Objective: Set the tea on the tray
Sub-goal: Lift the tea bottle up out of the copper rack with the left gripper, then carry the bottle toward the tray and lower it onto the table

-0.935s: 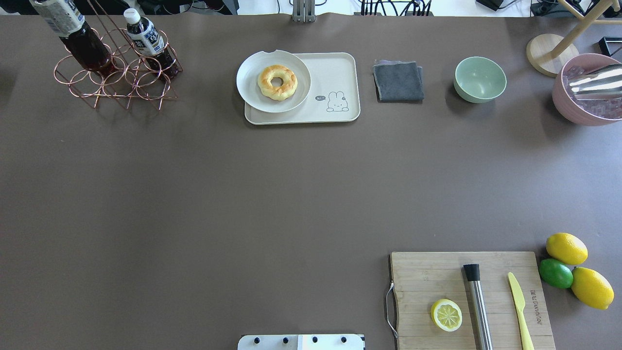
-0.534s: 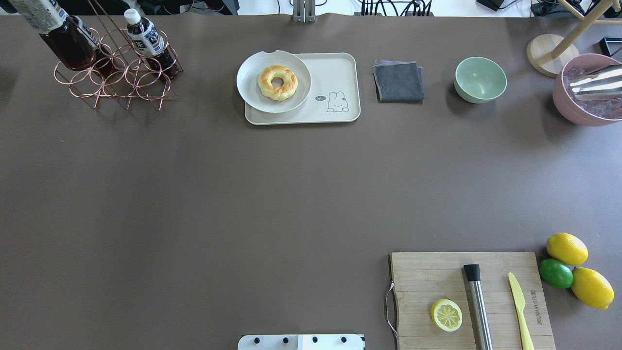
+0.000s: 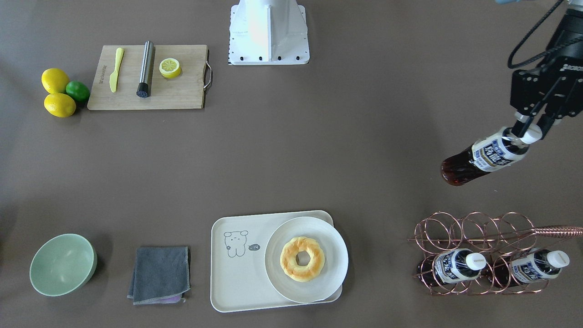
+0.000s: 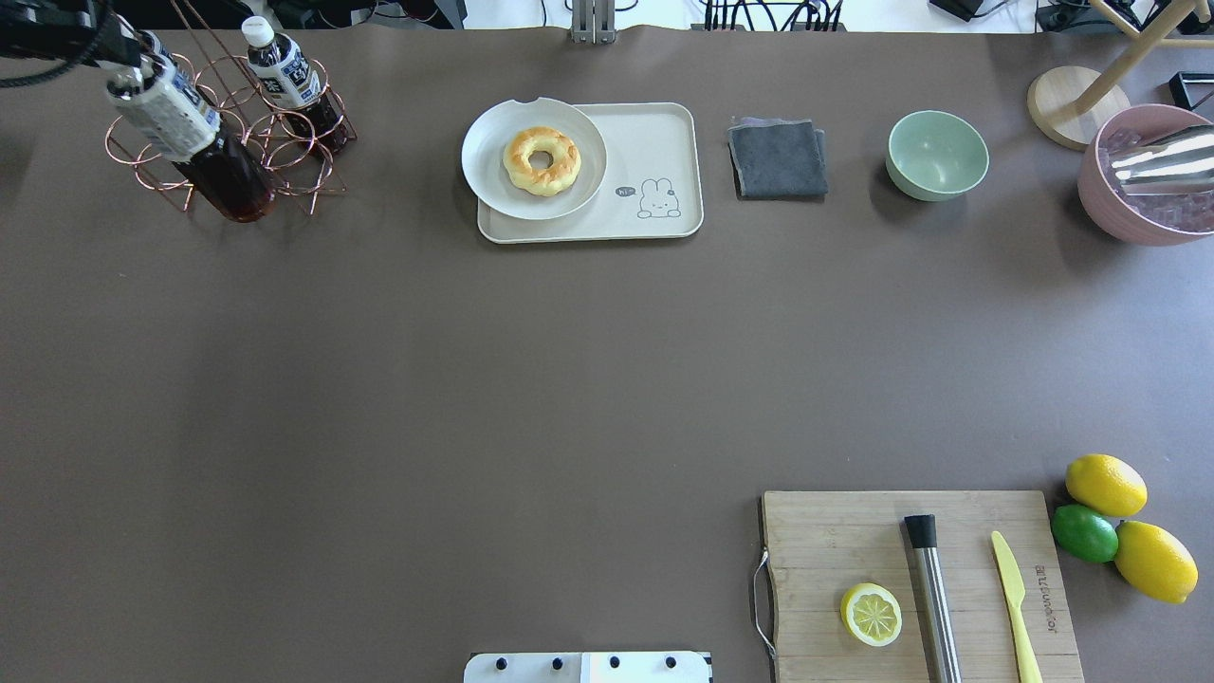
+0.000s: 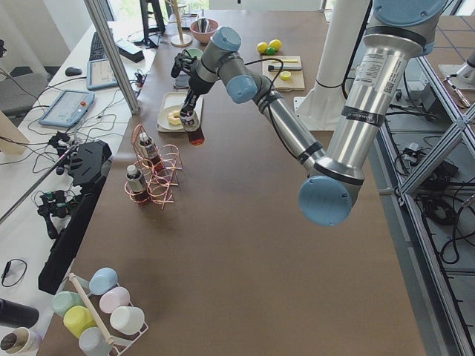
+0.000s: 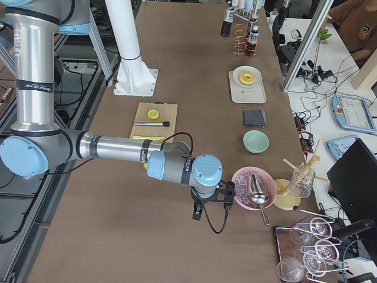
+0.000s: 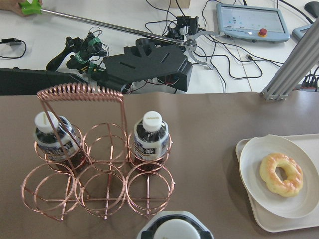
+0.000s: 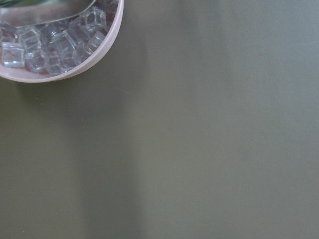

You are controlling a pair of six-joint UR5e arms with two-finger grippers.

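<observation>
My left gripper [image 3: 528, 131] is shut on the white cap of a tea bottle [image 3: 483, 157] and holds it tilted in the air, on the robot's side of the copper wire rack [image 3: 473, 228]. The overhead view shows this bottle [image 4: 190, 138] under the gripper [image 4: 126, 66]. Its cap [image 7: 174, 230] sits at the bottom of the left wrist view. Two alike bottles [image 3: 453, 266] [image 3: 530, 266] stand in the rack. The cream tray [image 3: 237, 278] with the drawn bear holds a white plate [image 3: 334, 269] with a doughnut. My right gripper [image 6: 197, 212] shows only in the exterior right view; it is open.
A grey cloth [image 4: 778, 156] and a green bowl [image 4: 937, 155] lie to the right of the tray. A pink bowl of ice [image 4: 1143, 175] stands at the far right. A cutting board [image 4: 854, 550] holds a lemon half, a muddler and a knife, with lemons [image 4: 1105, 484] beside it.
The held bottle has moved from the far left corner toward the robot and to the right, away from the rack. My left gripper has come into the overhead view.
</observation>
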